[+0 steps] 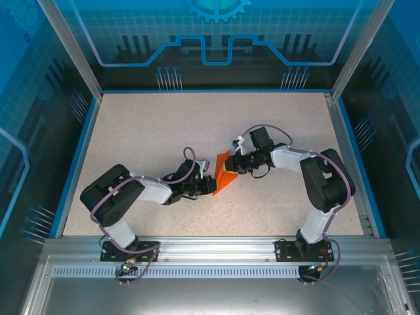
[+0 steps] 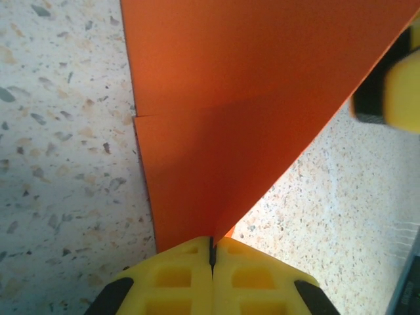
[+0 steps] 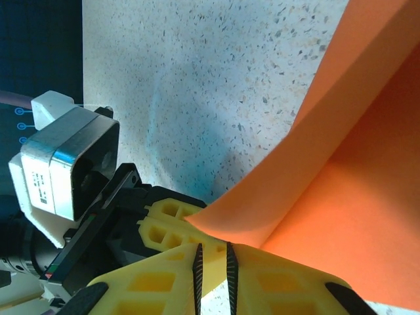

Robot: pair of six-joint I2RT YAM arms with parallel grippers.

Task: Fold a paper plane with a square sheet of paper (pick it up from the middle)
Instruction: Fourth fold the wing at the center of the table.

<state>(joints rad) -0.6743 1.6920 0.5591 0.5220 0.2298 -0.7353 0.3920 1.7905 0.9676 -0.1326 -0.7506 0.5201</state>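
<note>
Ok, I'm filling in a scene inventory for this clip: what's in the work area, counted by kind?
orange paper: 1
robot arms: 2 (left arm, right arm)
Total: 3

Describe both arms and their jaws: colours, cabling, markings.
Both the left arm and right arm have white links between black rounded joint housings, with grey-purple cables looped along the outside. Jaws are yellow plastic with square recessed pockets and black inner strips. The left wrist camera is a white-and-silver block with a printed label.
</note>
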